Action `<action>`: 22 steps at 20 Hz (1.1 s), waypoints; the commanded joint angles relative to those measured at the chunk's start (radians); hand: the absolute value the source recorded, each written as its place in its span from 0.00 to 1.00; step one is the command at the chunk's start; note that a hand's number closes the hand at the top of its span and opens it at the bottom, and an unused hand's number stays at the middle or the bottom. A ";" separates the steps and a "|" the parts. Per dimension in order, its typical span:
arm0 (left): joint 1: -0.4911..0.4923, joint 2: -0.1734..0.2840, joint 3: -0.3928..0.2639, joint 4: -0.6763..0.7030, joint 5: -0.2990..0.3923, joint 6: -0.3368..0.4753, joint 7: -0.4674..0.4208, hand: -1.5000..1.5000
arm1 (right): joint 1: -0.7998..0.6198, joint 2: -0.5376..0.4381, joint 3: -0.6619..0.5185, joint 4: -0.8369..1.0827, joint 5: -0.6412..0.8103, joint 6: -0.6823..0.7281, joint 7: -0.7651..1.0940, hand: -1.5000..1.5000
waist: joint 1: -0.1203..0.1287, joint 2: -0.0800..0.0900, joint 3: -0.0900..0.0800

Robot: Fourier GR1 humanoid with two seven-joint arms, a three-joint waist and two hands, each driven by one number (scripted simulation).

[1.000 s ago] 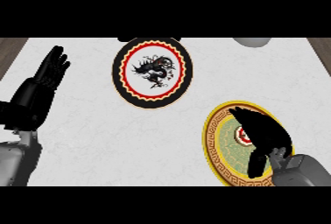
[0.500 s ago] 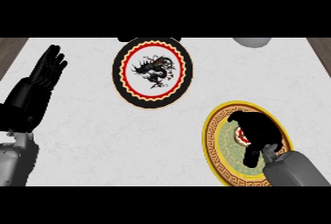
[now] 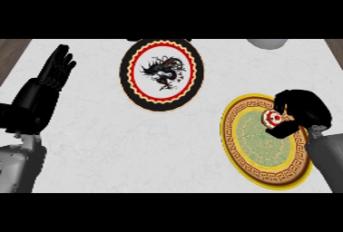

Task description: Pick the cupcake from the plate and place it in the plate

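A small cupcake (image 3: 272, 118) with red and white top shows between the curled fingers and thumb of my right hand (image 3: 303, 111), over the upper right part of the green plate with a gold patterned rim (image 3: 258, 156). The hand hides most of the cupcake, so I cannot tell whether it rests on the plate or hangs above it. A second plate (image 3: 161, 73), white with a black dragon and a black and red rim, lies at the upper middle of the counter. My left hand (image 3: 44, 92) rests open at the left edge, fingers up.
A grey rounded object (image 3: 267, 43) sits at the top edge to the right. The pale marble counter (image 3: 107, 149) ends in a wooden strip (image 3: 10, 50) at the far left and right corners.
My right hand has moved up and to the right over the green plate and curled, and the cupcake now shows between its fingers. The left hand has barely moved.
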 commanded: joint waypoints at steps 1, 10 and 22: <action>0.009 -0.004 -0.001 -0.005 0.002 -0.009 -0.015 0.50 | -0.091 -0.067 -0.128 0.226 0.016 -0.180 -0.134 1.00 | 0.025 0.009 0.003; 0.028 -0.016 0.019 0.027 -0.016 -0.009 -0.039 0.50 | -0.238 -0.029 -0.187 0.311 -0.062 -0.241 -0.413 1.00 | -0.017 -0.010 -0.001; 0.041 -0.012 0.034 -0.014 -0.003 -0.029 0.006 0.50 | -0.241 0.127 -0.199 -0.076 -0.308 -0.074 -0.471 1.00 | -0.031 -0.017 -0.002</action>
